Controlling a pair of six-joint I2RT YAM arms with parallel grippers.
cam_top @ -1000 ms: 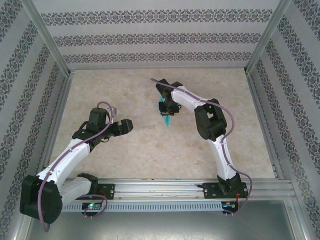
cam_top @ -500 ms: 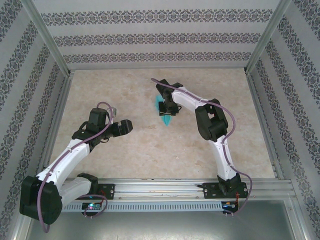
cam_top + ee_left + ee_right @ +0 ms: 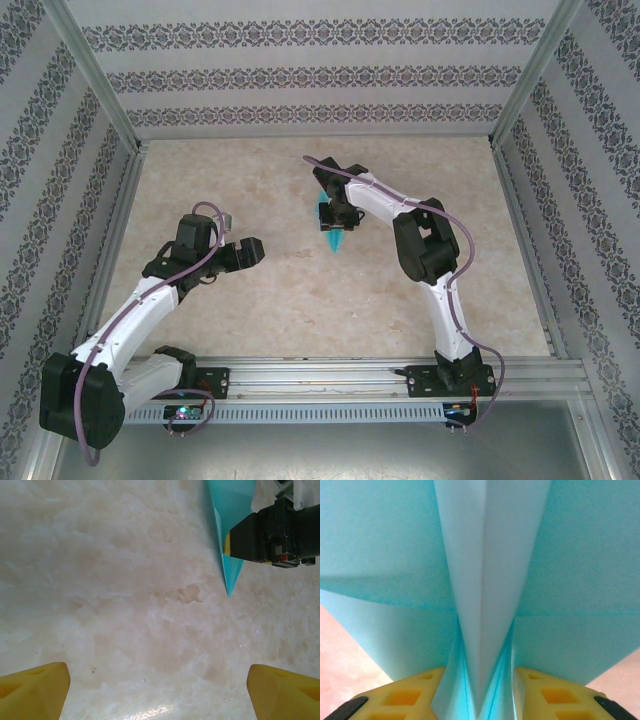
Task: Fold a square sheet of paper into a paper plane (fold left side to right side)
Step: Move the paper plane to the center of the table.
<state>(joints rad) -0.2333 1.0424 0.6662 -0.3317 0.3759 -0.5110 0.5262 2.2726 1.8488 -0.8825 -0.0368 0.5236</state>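
Yellow fingers (image 3: 410,697) of the right claw (image 3: 480,695) are part open, one on either side of the central fold of the turquoise paper plane (image 3: 385,555), whose wings spread out to either side above them. From overhead, the plane sits just above the middle of the frame with its sharp point toward the lower edge. I cannot tell whether it touches the marbled table (image 3: 300,310). The left claw (image 3: 245,250) hangs at centre left, well apart from the plane, its fingers spread wide on nothing. The folding looks finished, since the dart shape is complete. Probably only moving the right claw away is left.

paper plane (image 3: 335,240), between right claw's part-open fingers, not held
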